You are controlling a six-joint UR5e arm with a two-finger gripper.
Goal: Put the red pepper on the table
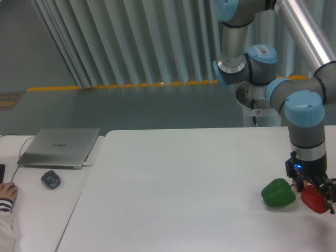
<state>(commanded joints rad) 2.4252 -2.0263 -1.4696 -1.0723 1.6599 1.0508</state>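
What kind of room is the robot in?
Probably a robotics lab or workshop: a robot arm on a pedestal at a white table, a yellow floor line, and a side desk with a laptop.

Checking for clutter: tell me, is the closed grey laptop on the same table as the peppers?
No, the closed grey laptop sits on a separate desk.
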